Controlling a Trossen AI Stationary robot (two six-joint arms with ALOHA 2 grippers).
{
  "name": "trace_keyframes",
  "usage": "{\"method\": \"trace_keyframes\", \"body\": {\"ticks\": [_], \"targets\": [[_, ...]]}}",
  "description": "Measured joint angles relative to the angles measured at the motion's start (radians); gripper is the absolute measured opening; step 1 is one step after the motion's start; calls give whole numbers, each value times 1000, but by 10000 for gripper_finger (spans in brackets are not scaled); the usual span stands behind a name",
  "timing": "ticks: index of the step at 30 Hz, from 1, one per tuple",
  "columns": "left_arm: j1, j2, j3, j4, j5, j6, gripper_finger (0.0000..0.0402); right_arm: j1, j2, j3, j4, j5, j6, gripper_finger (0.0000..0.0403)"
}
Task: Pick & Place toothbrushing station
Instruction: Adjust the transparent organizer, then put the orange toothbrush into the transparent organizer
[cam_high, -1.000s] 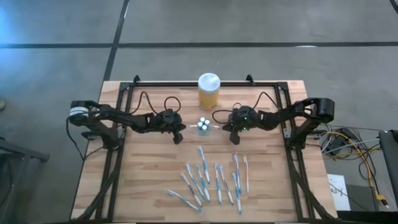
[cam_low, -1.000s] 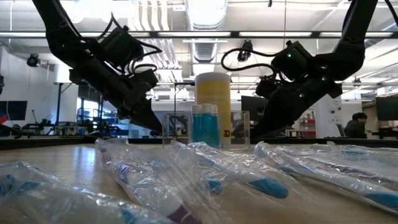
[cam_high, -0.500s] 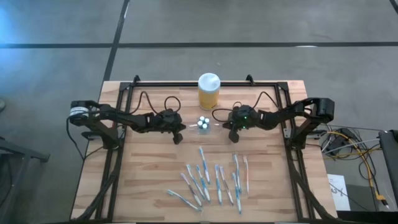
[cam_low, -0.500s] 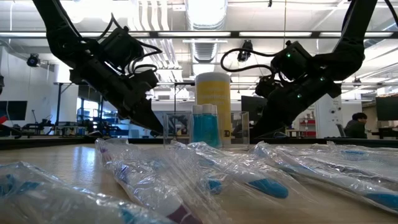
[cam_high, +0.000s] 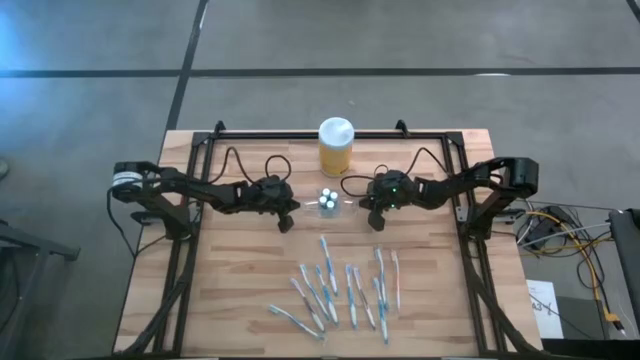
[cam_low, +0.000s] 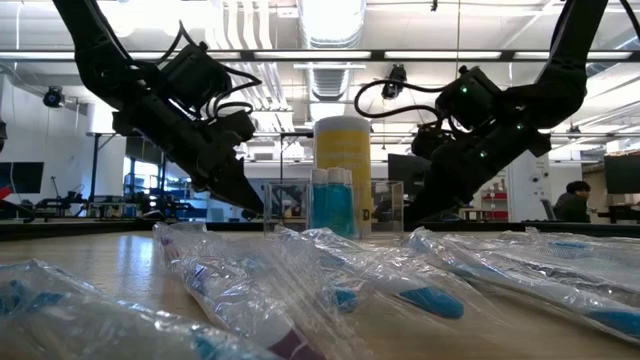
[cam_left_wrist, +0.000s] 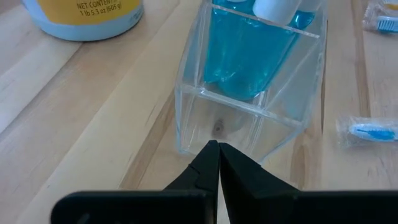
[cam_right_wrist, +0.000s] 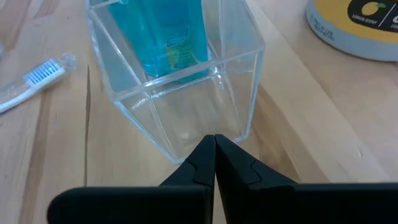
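Clear holder (cam_high: 328, 200), twelve o'clock of toothbrushes (cam_high: 335, 290): left claw (cam_left_wrist: 214, 163) and right claw (cam_right_wrist: 213, 154) clenched empty at opposite walls; uneven pushing risked tipping it.

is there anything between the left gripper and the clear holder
Nothing visible. In its wrist view the left gripper, fingers shut, points straight at the near wall of the clear holder, with wood table and packaged toothbrushes around it. The yellow jar stands off to the side.
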Motion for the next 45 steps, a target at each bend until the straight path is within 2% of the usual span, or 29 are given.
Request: {"method": "trace_keyframes", "body": {"ticks": [12, 21, 26, 30, 34, 38, 45], "targets": [[-1, -3, 3, -4, 24, 9, 16, 1, -31, 1, -93, -4, -1, 8], [0, -68, 3, -116, 21, 26, 16, 1, -96, -1, -203, -6, -10, 8], [0, -188, 2, -281, 21, 95, 16, 4, -192, -6, -242, -13, -16, 8], [-1, -322, -23, -361, 21, 130, 16, 14, -289, -15, -241, -68, -42, 8], [-1, -491, -97, -334, 52, 157, 15, 20, -381, -26, -240, -103, -55, 8], [-1, -645, -208, -218, 74, 106, 5, 21, -453, -36, -244, -131, -55, 8], [-1, -808, -295, -212, 109, 77, 5, 22, -535, -44, -246, -139, -39, 8]]}}
